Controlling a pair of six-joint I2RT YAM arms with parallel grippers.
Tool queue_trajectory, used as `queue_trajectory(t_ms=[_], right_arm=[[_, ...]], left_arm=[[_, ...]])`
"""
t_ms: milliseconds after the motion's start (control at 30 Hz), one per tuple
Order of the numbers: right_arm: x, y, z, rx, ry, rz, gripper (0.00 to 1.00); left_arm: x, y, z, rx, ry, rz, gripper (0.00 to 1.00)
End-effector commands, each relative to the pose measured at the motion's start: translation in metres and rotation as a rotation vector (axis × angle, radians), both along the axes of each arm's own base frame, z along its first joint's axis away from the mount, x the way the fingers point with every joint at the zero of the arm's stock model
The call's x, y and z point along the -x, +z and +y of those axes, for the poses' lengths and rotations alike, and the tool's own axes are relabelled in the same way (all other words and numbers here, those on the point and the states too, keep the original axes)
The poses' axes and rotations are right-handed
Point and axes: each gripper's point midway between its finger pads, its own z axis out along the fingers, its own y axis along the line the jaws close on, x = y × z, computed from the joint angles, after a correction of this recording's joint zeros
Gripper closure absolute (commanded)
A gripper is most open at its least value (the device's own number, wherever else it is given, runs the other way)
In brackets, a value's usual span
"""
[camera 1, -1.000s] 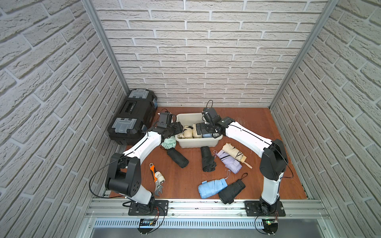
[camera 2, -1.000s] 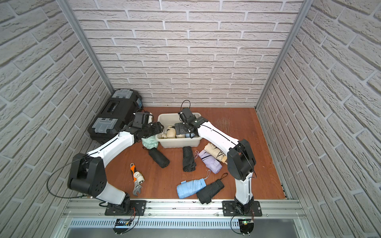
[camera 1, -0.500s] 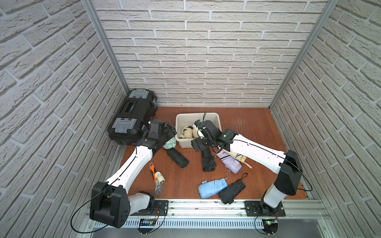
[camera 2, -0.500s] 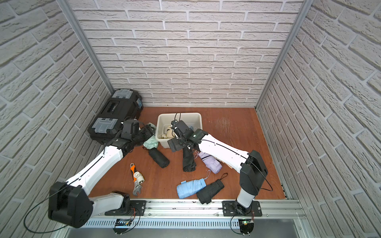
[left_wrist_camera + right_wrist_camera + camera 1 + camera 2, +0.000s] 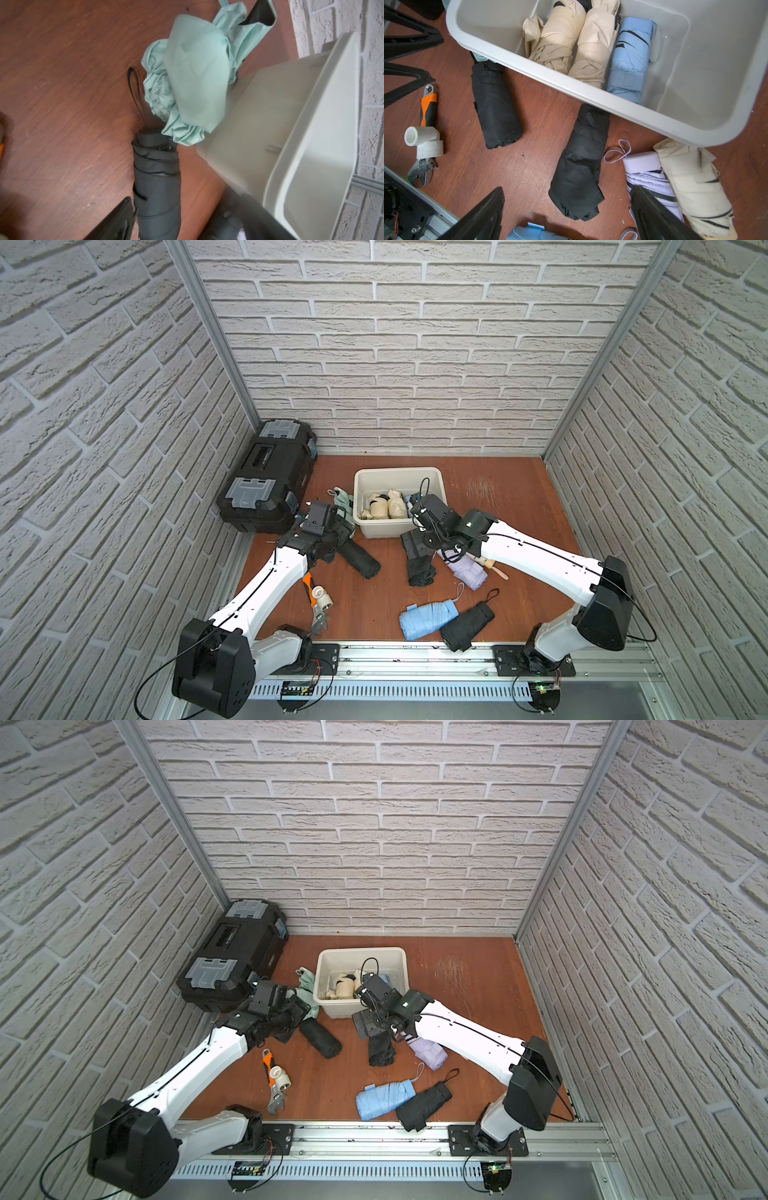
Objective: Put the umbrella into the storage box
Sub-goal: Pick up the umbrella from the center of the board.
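The off-white storage box [image 5: 397, 470] stands toward the back of the reddish-brown bench [image 5: 498, 506]. It holds two cream umbrellas [image 5: 556, 39] and a light-blue umbrella [image 5: 631, 58] lying side by side (all three folded and strapped). The right hand [image 5: 568, 188] hangs over the bench just in front of the box's near wall, fingers spread wide and pinching nothing. Directly beneath it, framed between the two fingers in the right wrist view, lies the middle black umbrella [image 5: 581, 170], with one end by the box wall and the other pointing toward the robot. A lilac umbrella [image 5: 648, 176] lies close beside it, touching a loose cream umbrella [image 5: 691, 187]. The left hand [image 5: 187, 199] hovers near the box's left front corner, also spread and holding nothing. The left black umbrella [image 5: 158, 187] runs between its fingers, closer to one finger than the other. A rumpled mint-green umbrella [image 5: 191, 83] rests against the box's left wall and overlaps that umbrella's handle end. Near the front edge, a second light-blue umbrella [image 5: 428, 614] and a third black umbrella [image 5: 467, 624] lie touching. A black toolbox [image 5: 268, 477] sits in the back left corner. An orange-handled wrench [image 5: 427, 110] lies at front left with a white pipe fitting [image 5: 423, 141] on it.
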Motion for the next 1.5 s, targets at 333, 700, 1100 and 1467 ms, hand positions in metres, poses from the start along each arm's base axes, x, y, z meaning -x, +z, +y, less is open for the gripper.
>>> queue_trajectory(t_ms=[333,700,1100,1467], right_arm=[[0.019,0.003,-0.022,-0.061,-0.034,-0.046,0.03],[0.020,-0.001,-0.020,-0.112,0.011,-0.110,0.03],[0.021,-0.009,-0.013,-0.144,0.017,-0.089,0.04],[0.023,-0.010,-0.025,-0.136,-0.025,-0.105,0.04]], left_arm=[[0.012,-0.026,-0.008,0.033,-0.070,-0.062,0.14],[0.011,-0.022,-0.034,0.057,-0.167,-0.122,0.14],[0.040,-0.056,-0.016,0.022,-0.060,-0.028,0.11],[0.021,-0.069,-0.032,0.074,-0.060,-0.033,0.19]])
